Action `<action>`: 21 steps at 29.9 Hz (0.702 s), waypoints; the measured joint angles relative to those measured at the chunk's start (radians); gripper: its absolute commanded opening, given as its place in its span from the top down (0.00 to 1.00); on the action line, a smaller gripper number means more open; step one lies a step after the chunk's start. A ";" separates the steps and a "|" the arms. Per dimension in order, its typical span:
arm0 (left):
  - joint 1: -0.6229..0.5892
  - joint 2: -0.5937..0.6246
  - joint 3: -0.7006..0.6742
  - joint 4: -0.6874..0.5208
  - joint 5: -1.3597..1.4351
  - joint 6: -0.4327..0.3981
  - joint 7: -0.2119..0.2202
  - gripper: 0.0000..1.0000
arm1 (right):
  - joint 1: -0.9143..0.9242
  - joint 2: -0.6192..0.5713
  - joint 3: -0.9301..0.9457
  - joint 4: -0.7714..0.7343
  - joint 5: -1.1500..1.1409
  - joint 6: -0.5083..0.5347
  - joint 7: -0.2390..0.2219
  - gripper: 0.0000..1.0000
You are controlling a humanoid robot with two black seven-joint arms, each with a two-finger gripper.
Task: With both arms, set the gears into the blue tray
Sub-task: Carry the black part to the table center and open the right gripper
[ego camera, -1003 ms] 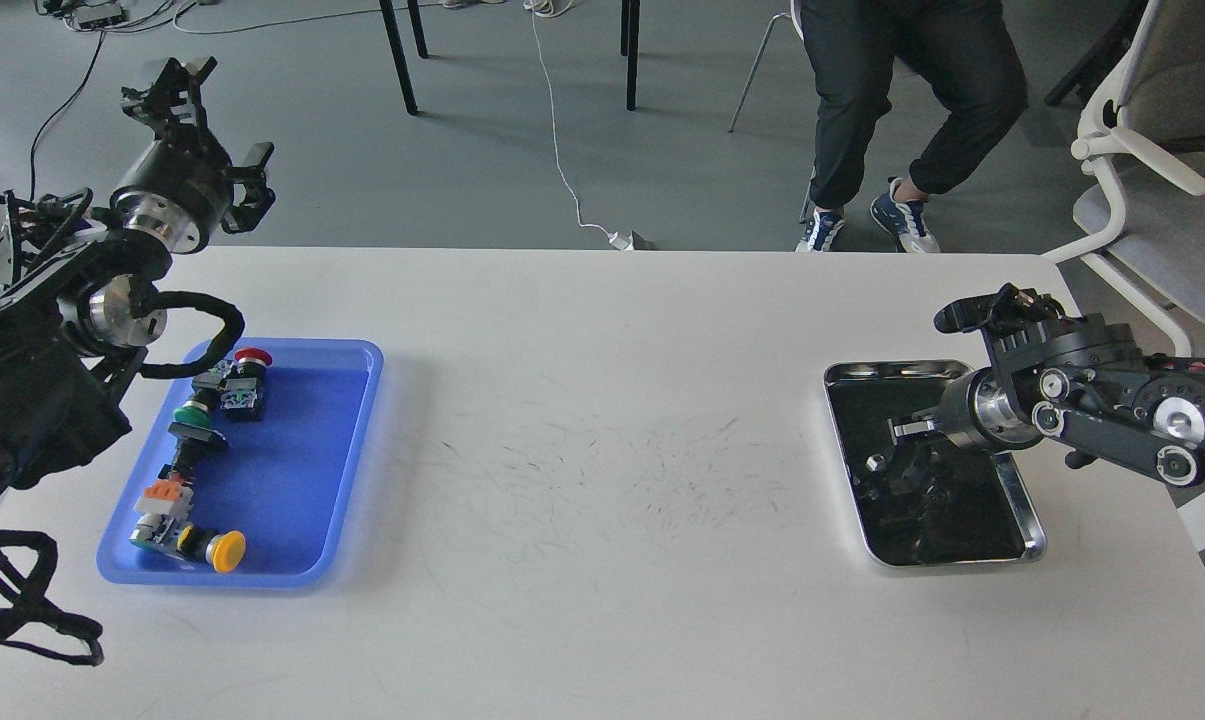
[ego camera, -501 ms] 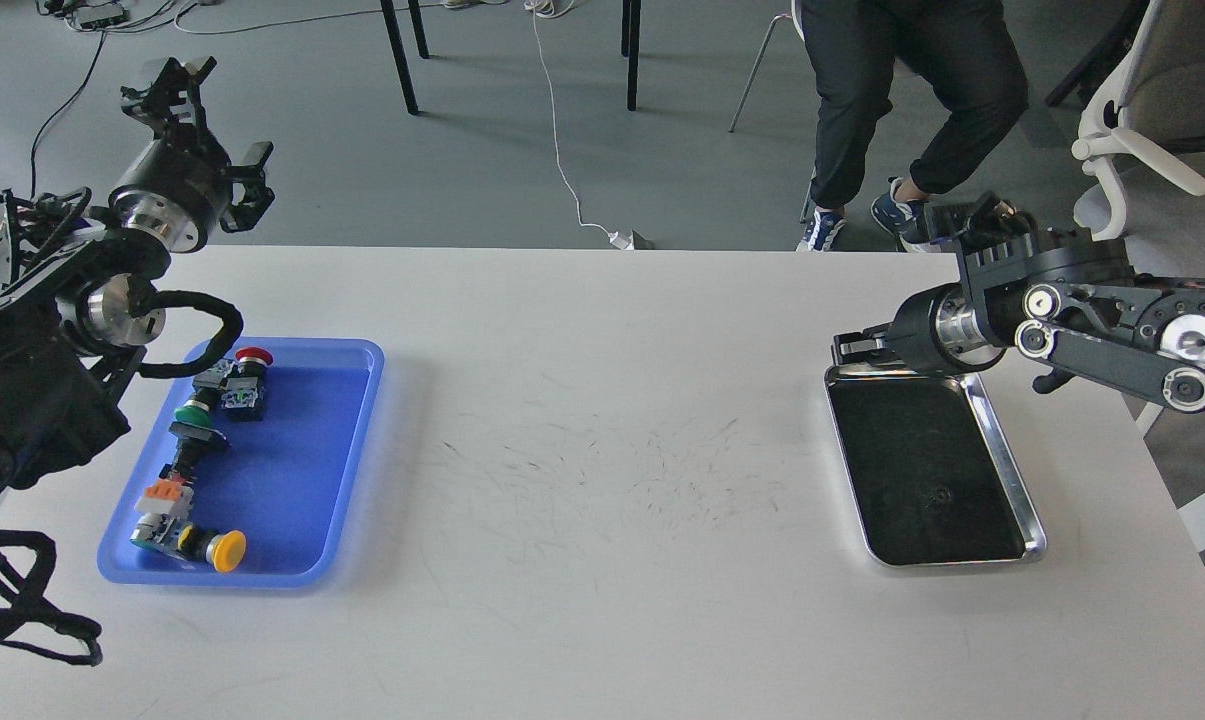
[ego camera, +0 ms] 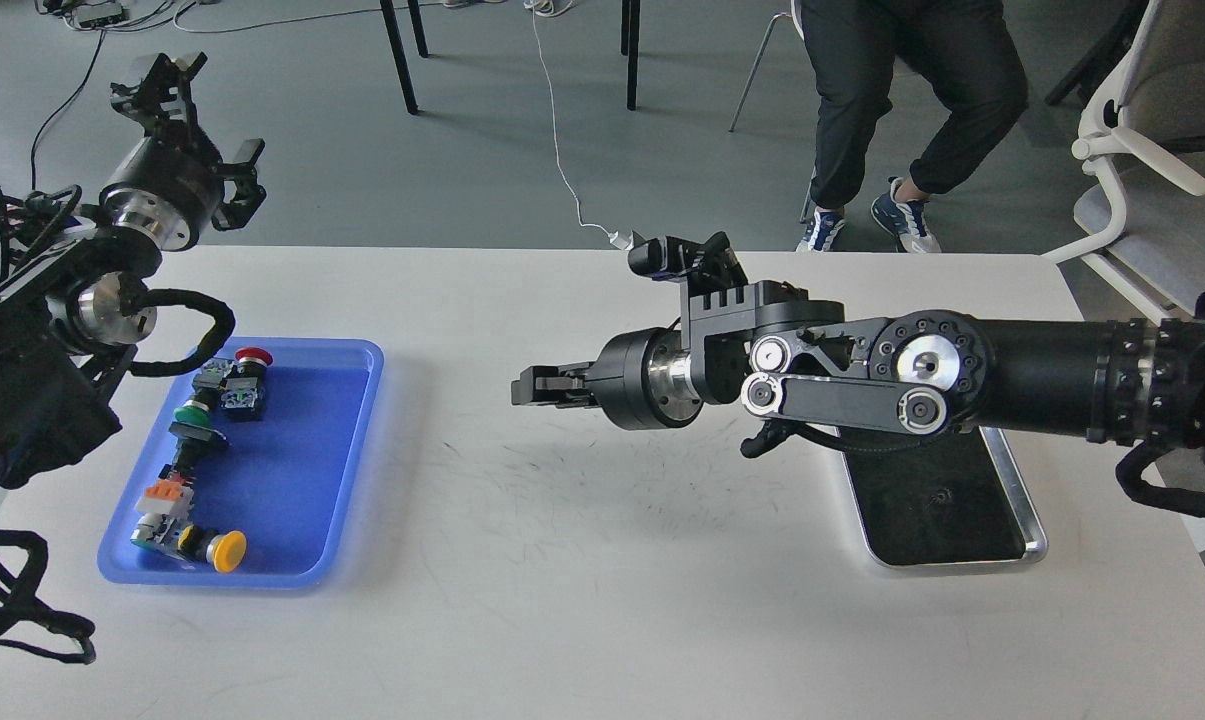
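The blue tray [ego camera: 347, 440] lies at the table's left and holds several coloured push-button switches [ego camera: 230, 382] along its left side. One tiny dark gear [ego camera: 940, 495] shows faintly in the silver tray [ego camera: 1024, 505] at the right. My right arm reaches left across the table's middle. Its gripper [ego camera: 534, 387] hangs above bare table between the two trays, fingers pressed together; no gear shows between them. My left gripper [ego camera: 162, 80] is raised beyond the table's far left corner, above and behind the blue tray, its claws spread with nothing in them.
A seated person's legs [ego camera: 902, 110], a white chair [ego camera: 1152, 150] and table legs stand beyond the far edge. A white cable [ego camera: 562, 160] runs over the floor. The table's middle is scuffed with dark marks [ego camera: 612, 470].
My right arm has risen out of the silver tray and swung far left, its gripper now over the middle of the table. The left gripper has hardly moved.
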 measured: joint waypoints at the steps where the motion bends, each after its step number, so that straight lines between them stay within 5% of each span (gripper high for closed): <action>1: 0.000 0.000 0.000 0.000 0.000 0.000 0.000 0.02 | -0.011 0.031 -0.001 -0.006 0.009 -0.011 0.001 0.98; 21: -0.001 0.007 -0.003 0.000 -0.001 -0.007 0.000 0.02 | -0.225 0.110 0.003 -0.185 0.031 -0.057 0.014 0.95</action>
